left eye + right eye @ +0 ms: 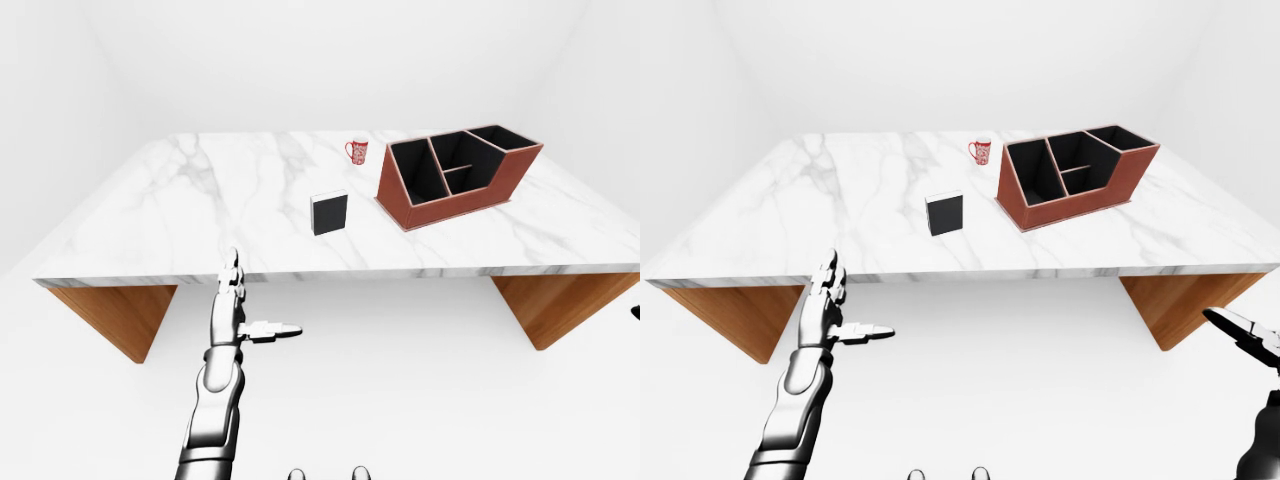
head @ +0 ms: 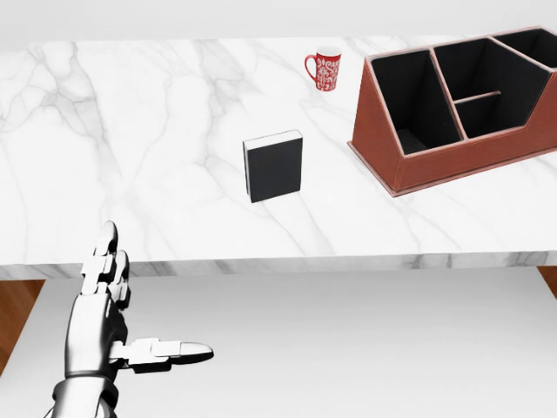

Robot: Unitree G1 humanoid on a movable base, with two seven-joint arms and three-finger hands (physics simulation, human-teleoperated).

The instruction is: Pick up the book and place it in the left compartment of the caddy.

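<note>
Left hand (image 2: pixel 109 324) released, fingers spread, well short of book (image 2: pixel 273 166); right hand (image 1: pixel 1248 335) open. Book judged rigid, light, smooth-covered; best pinched across upright covers

You are in a bare simulated room, not a furnished home or shop: plain white walls and a white floor (image 1: pixel 400 380) surround everything, with no windows or fittings in view. The one piece of furniture is a white marble table (image 1: pixel 200 200) on slanted wooden legs (image 1: pixel 115 315). What stands on it hints at a desk or office setting: a brown compartmented caddy (image 2: pixel 461 152), a black book (image 2: pixel 273 166) and a red patterned mug (image 2: pixel 325 68).
</note>
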